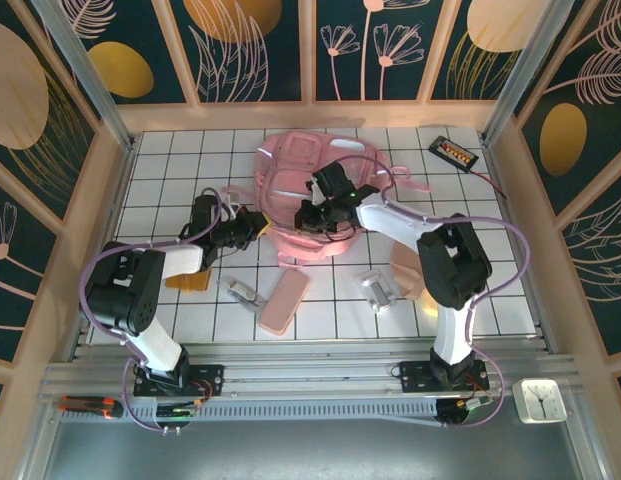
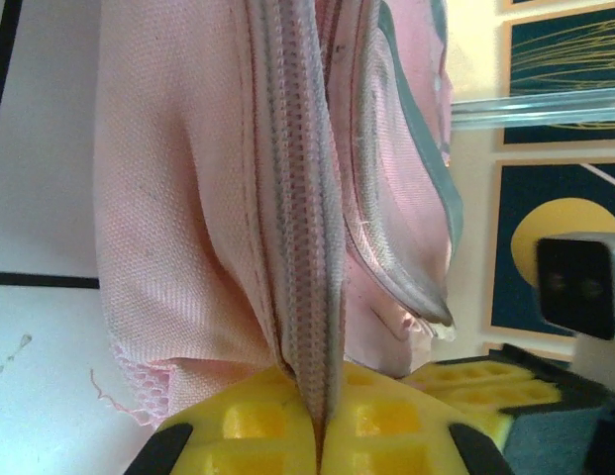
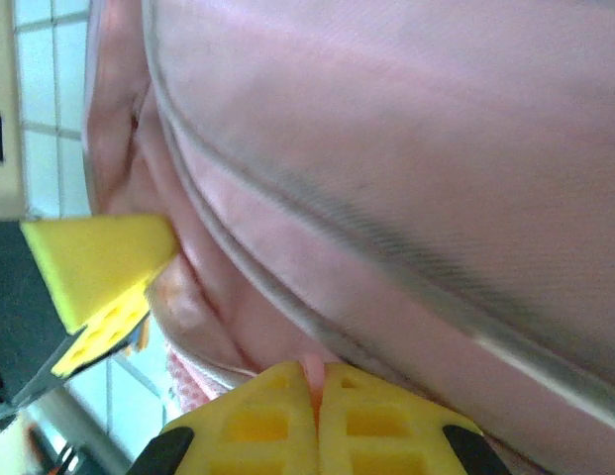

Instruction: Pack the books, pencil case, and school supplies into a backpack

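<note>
1. Between the jaws of the left gripper (image 2: 322, 440) runs the zip strip of the backpack (image 2: 178, 198). The jaws are pressed together on it, and the zip leads straight away from the fingertips.
2. The right gripper (image 3: 315, 411) is closed as well, pinching a small fold of the backpack's pink fabric at its tips. The rest of the bag spreads away in front of it.
3. Just left of the right gripper, a yellow finger (image 3: 99, 257) of the left gripper shows against the same fabric.
4. From above, the backpack lies on the white tiled worktop (image 1: 170, 160). The left gripper is at the bag's left edge and the right gripper is just beside it, over the bag's near middle.
5. The pencil case (image 1: 283, 302) lies flat on the worktop, on the base side of both grippers and clear of their fingers.
6. One silver clip (image 1: 245, 295) lies just left of the pencil case. A second clip (image 1: 375, 290) lies to its right, near the right arm.
7. The orange-brown pad (image 1: 188, 283) lies behind the left gripper, close against the left arm.
8. A black slab (image 1: 453, 152) lies well beyond the right gripper and to its right, near the back wall.
</note>
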Tool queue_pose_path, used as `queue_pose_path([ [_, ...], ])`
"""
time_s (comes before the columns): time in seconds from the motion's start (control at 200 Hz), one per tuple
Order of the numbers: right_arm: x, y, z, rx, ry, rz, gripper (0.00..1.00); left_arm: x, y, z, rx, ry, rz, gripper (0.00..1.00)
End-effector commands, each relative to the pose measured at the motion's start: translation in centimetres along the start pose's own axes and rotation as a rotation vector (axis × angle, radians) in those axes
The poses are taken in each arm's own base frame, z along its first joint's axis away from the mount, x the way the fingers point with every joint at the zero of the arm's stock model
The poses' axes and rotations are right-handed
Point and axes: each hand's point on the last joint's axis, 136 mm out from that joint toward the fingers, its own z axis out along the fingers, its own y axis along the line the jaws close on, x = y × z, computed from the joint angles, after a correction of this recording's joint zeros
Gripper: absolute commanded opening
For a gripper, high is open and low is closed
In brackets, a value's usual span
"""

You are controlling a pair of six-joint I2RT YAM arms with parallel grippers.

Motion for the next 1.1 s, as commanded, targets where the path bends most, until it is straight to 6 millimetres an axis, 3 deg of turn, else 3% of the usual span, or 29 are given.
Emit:
queue_pose_path([
  [0.0, -2.1, -4.0, -4.5, 0.276, -0.205, 0.033, 0.0, -1.9, -0.4, -0.7, -0.059, -0.041, 0.044, 0.0],
  [0.075, -2.4, -5.5, -6.7, 0.385, -0.28, 0.05, 0.0, -2.4, 0.9, -1.2, -0.133, -0.062, 0.021, 0.0],
  [0.22, -1.9, -8.2, -8.9, 0.518, -0.344, 0.063, 0.0, -3.3, 1.5, -2.0, -0.152, -0.088, -0.008, 0.0],
  [0.385, -1.0, -10.9, -10.5, 0.581, -0.416, 0.094, 0.0, -3.7, 0.8, -2.4, -0.124, -0.089, -0.034, 0.0],
  [0.505, -0.8, -11.6, -10.9, 0.537, -0.449, 0.134, 0.0, -3.9, -0.2, -2.5, -0.085, -0.094, -0.052, 0.0],
  [0.565, -1.2, -10.2, -9.9, 0.392, -0.435, 0.115, 0.0, -3.7, -0.6, -2.5, -0.059, -0.088, -0.061, 0.0],
  [0.61, -1.4, -7.4, -8.5, 0.192, -0.393, 0.078, 0.0, -3.8, -1.1, -2.5, -0.039, -0.086, -0.061, 0.0],
  [0.666, -1.2, -3.4, -7.1, -0.033, -0.319, 0.031, 0.17, -3.6, -1.2, -2.5, -0.027, -0.081, -0.066, 0.0],
  [0.756, -0.4, 0.3, -4.9, -0.179, -0.19, -0.012, 0.38, -3.5, -1.2, -2.6, -0.027, -0.076, -0.064, 0.0],
  [0.836, 0.3, 2.1, -3.2, -0.216, -0.126, -0.056, 0.47, -3.3, -1.2, -2.7, -0.019, -0.077, -0.071, 0.0],
  [1.096, 1.0, 3.5, -0.4, -0.298, -0.035, -0.065, 0.5, -3.1, -1.2, -2.9, -0.015, -0.077, -0.074, 0.0],
])
